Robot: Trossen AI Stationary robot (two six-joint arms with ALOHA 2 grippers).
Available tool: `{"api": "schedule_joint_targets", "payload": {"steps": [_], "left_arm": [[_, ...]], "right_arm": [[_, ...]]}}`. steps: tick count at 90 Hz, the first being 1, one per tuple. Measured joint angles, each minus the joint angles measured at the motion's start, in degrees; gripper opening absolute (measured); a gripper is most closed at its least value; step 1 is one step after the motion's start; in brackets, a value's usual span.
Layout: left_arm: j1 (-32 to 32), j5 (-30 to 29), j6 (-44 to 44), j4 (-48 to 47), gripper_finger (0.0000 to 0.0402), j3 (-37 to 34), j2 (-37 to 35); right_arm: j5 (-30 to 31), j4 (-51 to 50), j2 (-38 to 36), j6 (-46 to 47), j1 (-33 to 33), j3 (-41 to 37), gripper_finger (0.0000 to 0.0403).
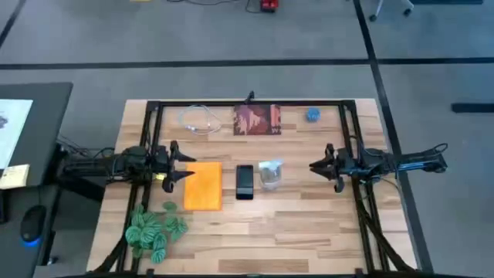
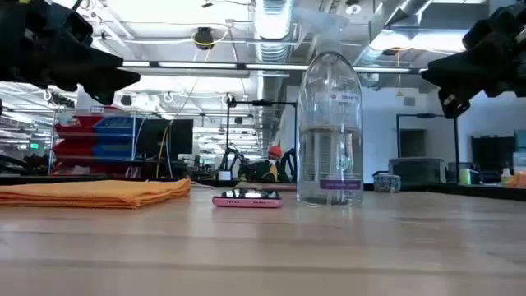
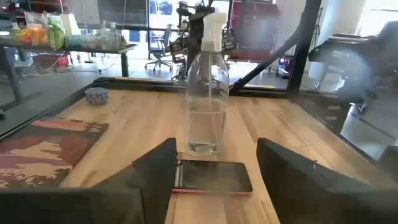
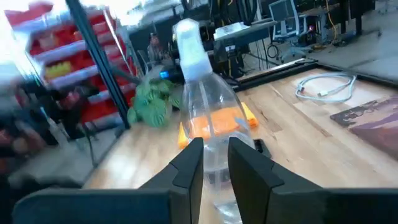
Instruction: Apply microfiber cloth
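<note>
The orange microfiber cloth (image 1: 204,185) lies flat on the wooden table, left of the black smartphone (image 1: 245,182), which has a pink edge. A clear spray bottle (image 1: 270,174) stands upright just right of the phone. My left gripper (image 1: 188,166) hangs open above the cloth's left edge, raised off the table (image 2: 99,74); its wrist view looks past its fingers at the phone (image 3: 214,177) and the bottle (image 3: 206,106). My right gripper (image 1: 312,165) hovers right of the bottle, also raised (image 2: 448,78). Its fingers stand a narrow gap apart (image 4: 216,146) and point at the bottle (image 4: 208,118).
A dark red-brown printed square (image 1: 257,120), a coiled white cable (image 1: 199,120) and a small blue object (image 1: 312,115) lie along the far side. A green plant (image 1: 154,228) sits at the near left. Black frame rails (image 1: 359,139) border the work area.
</note>
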Motion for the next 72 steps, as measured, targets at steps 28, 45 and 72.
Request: {"api": "schedule_joint_targets", "payload": {"steps": [28, 45, 72], "left_arm": [[0.0, 0.0, 0.0, 0.0, 0.0201, 0.0, 0.0], [0.0, 0.0, 0.0, 0.0, 0.0201, 0.0, 0.0], [0.0, 0.0, 0.0, 0.3, 0.0201, 0.0, 0.0]], "right_arm": [[2.0, 17.3, 5.7, 1.5, 0.6, 1.0, 0.0062], [1.1, 18.0, 17.9, -16.0, 4.0, 9.4, 0.0072], [1.1, 2.6, 39.4, -28.5, 4.8, 26.3, 0.0202]]}}
